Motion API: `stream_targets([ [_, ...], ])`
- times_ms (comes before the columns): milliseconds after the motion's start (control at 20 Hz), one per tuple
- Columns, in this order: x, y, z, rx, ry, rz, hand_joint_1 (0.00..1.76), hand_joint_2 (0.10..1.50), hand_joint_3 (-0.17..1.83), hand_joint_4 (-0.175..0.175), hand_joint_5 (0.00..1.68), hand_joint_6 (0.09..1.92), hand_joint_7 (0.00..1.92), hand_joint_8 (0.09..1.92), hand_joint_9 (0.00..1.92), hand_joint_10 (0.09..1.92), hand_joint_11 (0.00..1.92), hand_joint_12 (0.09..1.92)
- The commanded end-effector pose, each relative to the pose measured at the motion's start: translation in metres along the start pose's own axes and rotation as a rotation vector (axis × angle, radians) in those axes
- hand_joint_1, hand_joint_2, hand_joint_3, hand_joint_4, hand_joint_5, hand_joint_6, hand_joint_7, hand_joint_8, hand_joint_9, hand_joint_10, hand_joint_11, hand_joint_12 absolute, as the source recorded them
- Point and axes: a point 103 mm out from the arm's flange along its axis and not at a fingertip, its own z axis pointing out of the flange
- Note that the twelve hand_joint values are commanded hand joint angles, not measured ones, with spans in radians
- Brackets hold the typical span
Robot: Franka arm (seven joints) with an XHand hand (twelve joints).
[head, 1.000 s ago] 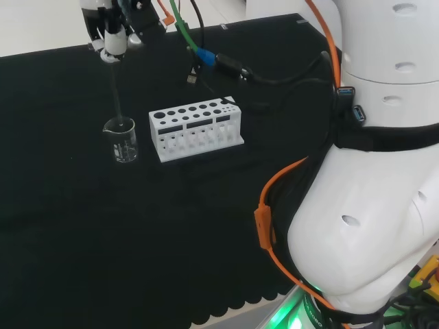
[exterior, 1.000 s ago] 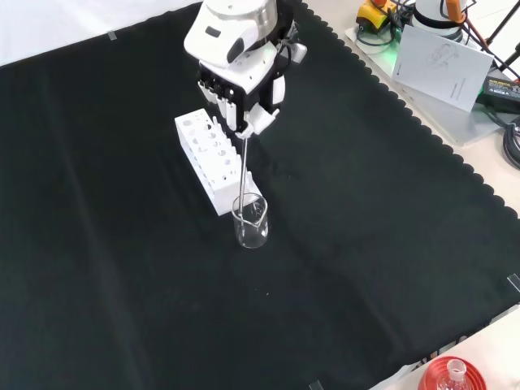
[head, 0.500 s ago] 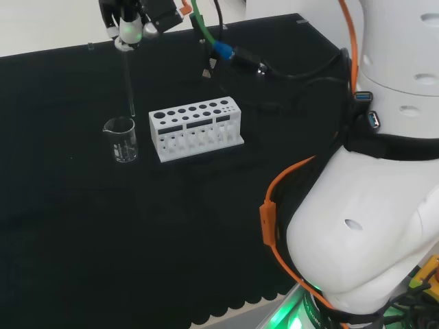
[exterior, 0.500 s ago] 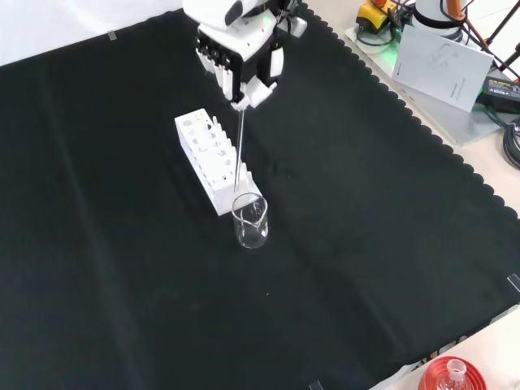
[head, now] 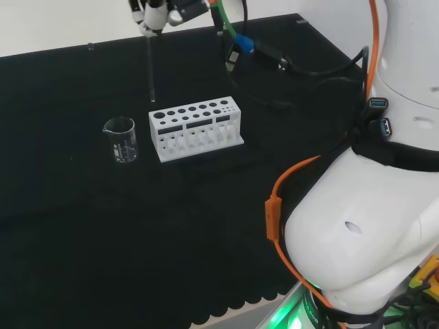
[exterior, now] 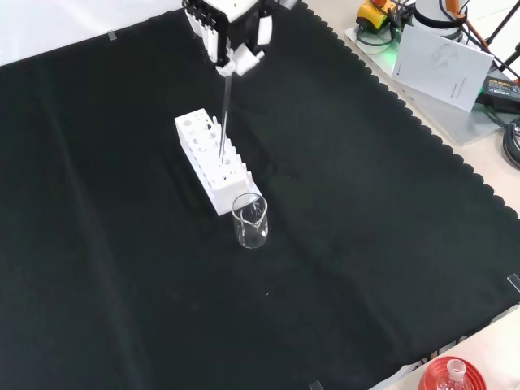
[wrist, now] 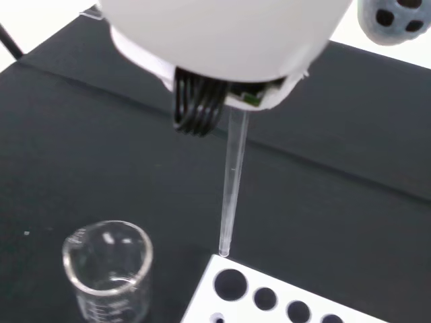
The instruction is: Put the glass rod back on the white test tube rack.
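Note:
The hand (head: 152, 12) (exterior: 230, 32) is at the top of the head and front views, shut on the upper end of a clear glass rod (head: 151, 68) (exterior: 224, 110) (wrist: 231, 185) that hangs straight down. The rod's lower tip hovers just above the white test tube rack (head: 197, 128) (exterior: 213, 161) (wrist: 269, 296), near the rack's end beside the beaker. In the wrist view the tip sits right at the rack's corner, close to the first hole. A small clear glass beaker (head: 121, 139) (exterior: 251, 220) (wrist: 108, 269) stands next to that end of the rack.
Black cloth (exterior: 366, 244) covers the bench. Papers and gear (exterior: 443, 61) lie beyond the cloth's scalloped edge at the front view's top right. A flask on a red ribbed stand (exterior: 452, 375) shows at the front view's bottom edge. The arm's white links (head: 370, 226) stand at the head view's right.
The hand has lifted the rod out of the beaker and carried it sideways over to the rack's near end, rising as it went. Beaker and rack have stayed put.

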Motion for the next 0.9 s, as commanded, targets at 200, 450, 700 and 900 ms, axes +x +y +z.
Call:
stream_targets([
  [200, -0.047, -0.016, 0.005, -0.008, 0.014, 0.078, 1.34, 0.45, 0.93, -0.175, 1.30, 0.61, 1.58, 0.39, 1.83, 0.09, 1.70, 0.36],
  [450, -0.069, -0.023, 0.006, -0.014, 0.024, 0.111, 1.34, 0.45, 0.93, -0.175, 1.30, 0.61, 1.58, 0.39, 1.83, 0.09, 1.70, 0.36],
  [700, -0.089, -0.027, 0.010, -0.010, 0.033, 0.144, 1.34, 0.45, 0.93, -0.175, 1.30, 0.61, 1.58, 0.39, 1.83, 0.09, 1.70, 0.36],
  [900, -0.102, -0.028, 0.014, -0.005, 0.036, 0.158, 1.34, 0.45, 0.93, -0.175, 1.30, 0.61, 1.58, 0.38, 1.83, 0.09, 1.70, 0.36],
])
